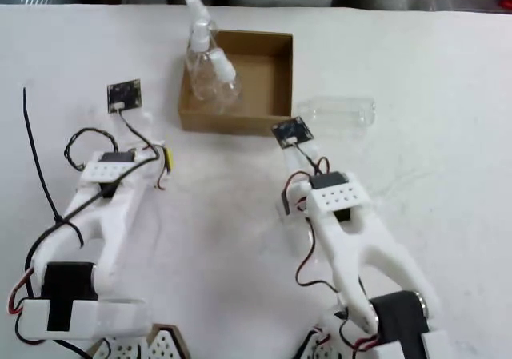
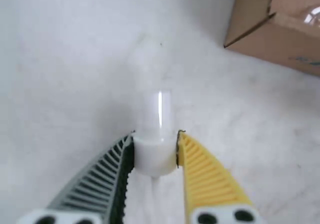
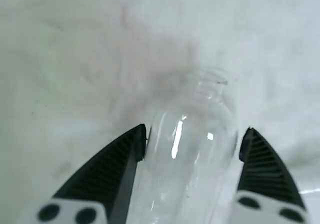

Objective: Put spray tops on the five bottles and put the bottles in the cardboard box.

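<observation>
My left gripper (image 2: 155, 134) is shut on a white spray top (image 2: 155, 154), held just above the white table. Its yellow finger (image 1: 168, 161) pokes out from under the left arm, left of the cardboard box (image 1: 276, 79). Between the two black fingers of my right gripper (image 3: 192, 134) is a clear bottle (image 3: 192, 174), gripped by its body with its open neck pointing away from the camera. Clear bottles with white spray tops (image 1: 210, 63) rest in the left part of the box. Another clear bottle (image 1: 336, 113) lies on its side just right of the box.
A corner of the cardboard box (image 2: 280, 39) lies close ahead of the left gripper. The right arm (image 1: 340, 203) stands in front of the box's right corner. Bare white table (image 1: 432, 63) stretches to the right and far left.
</observation>
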